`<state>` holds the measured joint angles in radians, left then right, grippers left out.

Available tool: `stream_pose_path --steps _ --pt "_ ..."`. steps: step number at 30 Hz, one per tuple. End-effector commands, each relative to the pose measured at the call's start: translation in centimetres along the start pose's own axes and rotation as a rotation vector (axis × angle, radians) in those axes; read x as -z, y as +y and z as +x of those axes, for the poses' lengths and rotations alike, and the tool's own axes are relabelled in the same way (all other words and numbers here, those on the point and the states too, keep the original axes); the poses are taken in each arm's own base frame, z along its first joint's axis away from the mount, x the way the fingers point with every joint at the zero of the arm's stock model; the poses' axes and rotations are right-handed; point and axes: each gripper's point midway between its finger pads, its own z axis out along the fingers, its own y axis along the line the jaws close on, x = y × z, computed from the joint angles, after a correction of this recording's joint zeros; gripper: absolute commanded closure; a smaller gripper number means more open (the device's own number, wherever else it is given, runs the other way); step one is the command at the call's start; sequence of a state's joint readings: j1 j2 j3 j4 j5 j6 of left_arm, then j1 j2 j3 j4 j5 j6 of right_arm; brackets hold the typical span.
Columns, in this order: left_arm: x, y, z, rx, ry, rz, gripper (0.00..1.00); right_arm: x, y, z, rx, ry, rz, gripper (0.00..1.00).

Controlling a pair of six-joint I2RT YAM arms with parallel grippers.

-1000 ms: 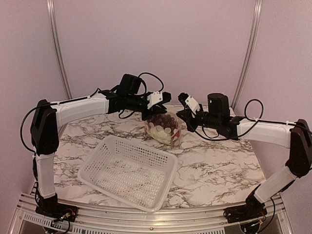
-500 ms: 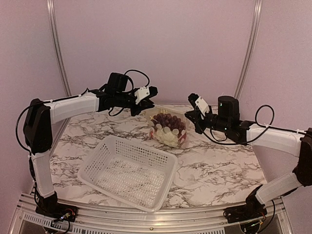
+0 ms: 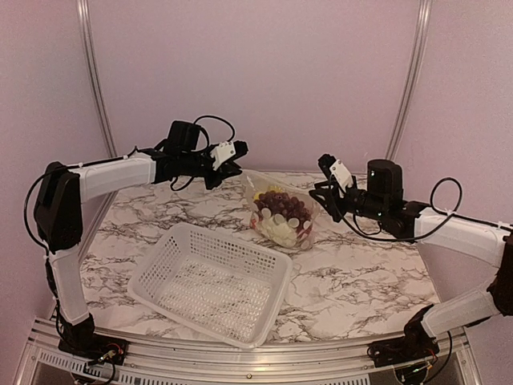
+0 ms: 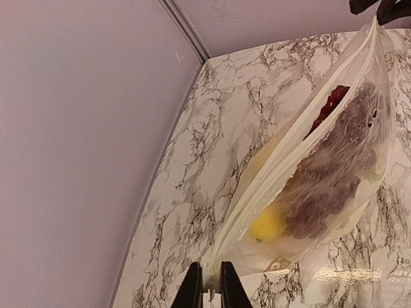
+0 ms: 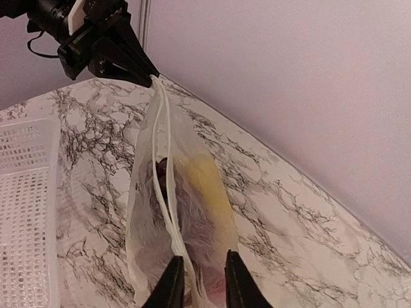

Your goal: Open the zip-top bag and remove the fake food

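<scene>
Two grippers meet at the ends of one clear bag (image 3: 280,216) over the far centre of the table (image 3: 361,277). The left gripper (image 3: 237,163) is clamped on the left end of the zip edge. The right gripper (image 3: 322,200) has its fingers a little apart around the right end, and the wrist view does not settle whether they pinch it. The zip edge runs uppermost and taut from left to right. Below it the bag sags toward the marble, with the fake food (image 3: 279,210) bunched in its lower part: dark grapes (image 4: 334,167), a yellow piece (image 4: 266,226), and red and white pieces. A white basket (image 3: 236,241) lies near-left of the bag, its far rim just beside the bag's underside. Bare marble lies to the right and near-right. The wall (image 3: 256,80) stands close behind both grippers.
</scene>
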<state>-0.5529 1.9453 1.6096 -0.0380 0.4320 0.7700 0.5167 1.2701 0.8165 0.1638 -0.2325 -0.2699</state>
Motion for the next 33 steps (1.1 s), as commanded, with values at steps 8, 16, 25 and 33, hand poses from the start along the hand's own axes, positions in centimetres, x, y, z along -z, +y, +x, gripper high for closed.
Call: stream_pose_path --steps 8,16,25,33 --pt "0.8 -3.4 -5.3 -0.199 -0.070 -0.041 0.99 1.0 0.4 -7.6 -0.046 -0.067 -0.126 0.39" --pt "1.6 -4.1 -7.9 -0.227 -0.122 -0.057 0.99 -1.9 1.0 -7.5 -0.092 0.085 -0.161 0.52" --pt "1.5 -4.6 -7.6 -0.234 -0.118 -0.058 0.99 -3.6 3.0 -4.3 -0.069 0.213 -0.192 0.57" --pt "1.3 -4.6 -7.5 -0.234 -0.117 -0.062 0.98 -5.0 2.2 -1.2 -0.062 0.318 -0.134 0.61"
